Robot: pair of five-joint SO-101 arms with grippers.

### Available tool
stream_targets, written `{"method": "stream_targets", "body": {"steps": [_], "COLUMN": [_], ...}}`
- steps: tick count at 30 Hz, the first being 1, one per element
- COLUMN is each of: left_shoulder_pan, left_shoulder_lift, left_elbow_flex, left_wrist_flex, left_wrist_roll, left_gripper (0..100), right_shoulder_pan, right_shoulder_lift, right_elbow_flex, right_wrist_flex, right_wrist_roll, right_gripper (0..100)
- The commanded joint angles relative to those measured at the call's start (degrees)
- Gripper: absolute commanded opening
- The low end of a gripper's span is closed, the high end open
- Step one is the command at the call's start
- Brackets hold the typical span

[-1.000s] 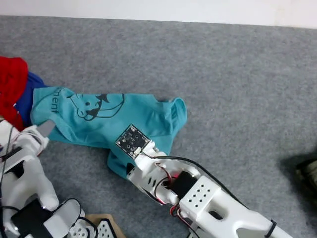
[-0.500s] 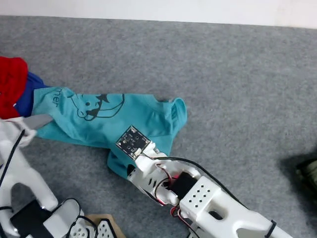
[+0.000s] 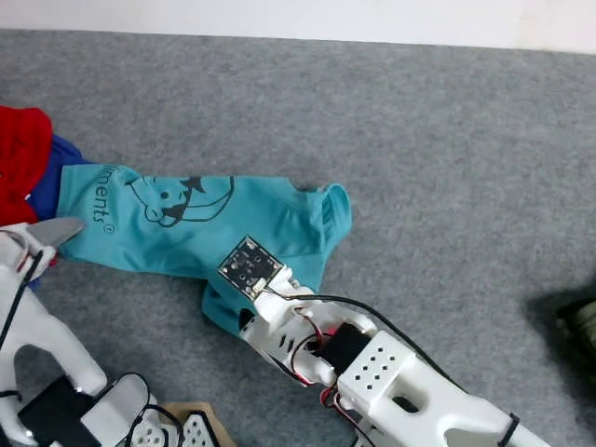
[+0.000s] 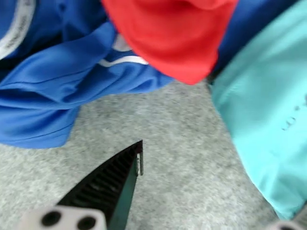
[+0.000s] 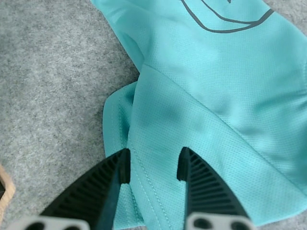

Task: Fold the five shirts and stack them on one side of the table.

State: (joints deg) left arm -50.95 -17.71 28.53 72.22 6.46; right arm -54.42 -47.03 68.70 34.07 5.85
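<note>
The teal shirt (image 3: 205, 223) is lying spread on the grey desk (image 3: 447, 168), the right arm is bending low over its near hem with the right pincer (image 5: 152, 165) narrowly parted above the fabric, gripping nothing, and the left pincer (image 4: 211, 184) is gaping wide, empty, by the shirt's end nearest the red shirt (image 3: 20, 158).

- High view: fixed, far overhead, facing down on the grey table (image 3: 447, 140).
- Left wrist view: close, downward; red shirt (image 4: 168, 33) beyond its finger (image 4: 112, 179).
- Right wrist view: close; teal shirt (image 5: 216, 96) under its fingers (image 5: 108, 189), shared by all.
</note>
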Motion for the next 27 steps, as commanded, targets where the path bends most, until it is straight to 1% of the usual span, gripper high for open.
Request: {"method": "stream_targets", "body": {"steps": [1,2,5,6,8,10,14,17,21,23,27], "left_shoulder_pan": [7.9,9.4,13.0,14.0,15.8,17.1,19.3,19.6,19.6,19.5,19.4], "left_shoulder_lift": [-1.4,-1.4,-1.4,-1.4,-1.3,-1.3,-1.2,-1.2,-1.2,-1.2,0.0], "left_elbow_flex": [3.5,5.6,11.3,12.6,14.5,16.1,19.2,19.8,19.6,20.0,20.8], "left_wrist_flex": [-4.3,-7.4,-17.9,-20.6,-24.3,-26.6,-31.5,-33.0,-33.0,-33.0,-34.1], "left_wrist_roll": [1.0,2.7,6.9,7.7,9.3,11.0,14.1,15.3,16.7,18.3,23.3], "left_gripper": [51,51,51,51,51,51,51,51,51,51,51], "right_shoulder_pan": [-0.6,-0.7,-0.7,-0.7,-0.7,-1.5,-4.0,-4.5,-3.6,-2.1,-0.1], "right_shoulder_lift": [0.0,0.0,0.0,0.0,0.1,1.0,10.2,20.4,31.4,34.4,35.4], "right_elbow_flex": [-0.7,-0.7,-0.7,-0.7,-0.6,-0.7,-4.7,-10.6,-19.4,-22.4,-24.1], "right_wrist_flex": [-1.0,-1.1,-1.7,-2.7,-4.0,-4.9,-5.9,-5.9,-5.9,-5.9,-5.9], "right_wrist_roll": [-0.6,-0.6,-1.1,-2.5,-4.7,-5.0,-5.3,-5.4,-5.0,-5.0,-5.0], "right_gripper": [3.5,0.2,4.3,5.8,7.5,8.0,8.0,7.7,0.3,1.1,1.1]}}
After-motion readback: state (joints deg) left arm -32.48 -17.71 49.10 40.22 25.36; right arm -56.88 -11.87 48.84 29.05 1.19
